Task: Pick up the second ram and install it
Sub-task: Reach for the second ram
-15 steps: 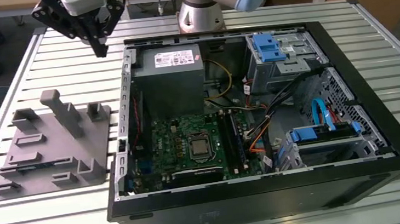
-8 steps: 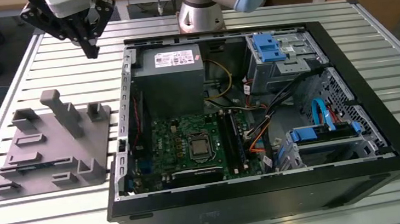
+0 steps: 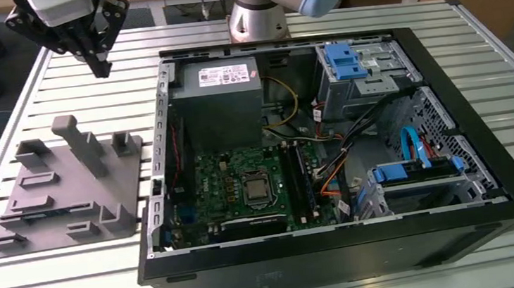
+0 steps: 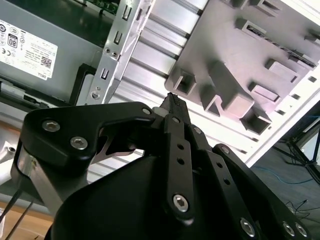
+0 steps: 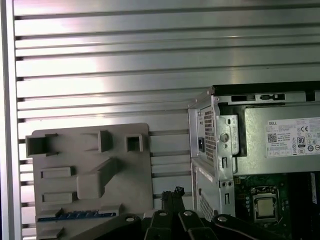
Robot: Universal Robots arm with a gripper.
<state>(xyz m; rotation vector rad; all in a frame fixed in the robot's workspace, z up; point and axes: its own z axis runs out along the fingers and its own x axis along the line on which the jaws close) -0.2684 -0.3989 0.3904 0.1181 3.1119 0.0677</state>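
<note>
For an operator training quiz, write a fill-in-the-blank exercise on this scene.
1. The gripper, its fingers ____, holds nothing.
2. The grey fixture lies on the table at the exterior view's ____ of the computer case.
3. The case's side is ____, showing the motherboard.
Missing words: shut; left; open.

— Any writing near your pincer (image 3: pixel 99 71)?

— One white label (image 3: pixel 227 75), stuck on the grey power supply box (image 3: pixel 219 94) inside the open case (image 3: pixel 343 249), off to one side of my pincer.

— What does it carry?

— In both wrist views the label (image 4: pixel 25 47) (image 5: pixel 292 137) has rows of fine dark print, a few round marks and a small coded block.

— Can you read any of it?

— Some: DELL and 80. The other lines are too fine to give as words or numbers.
</note>
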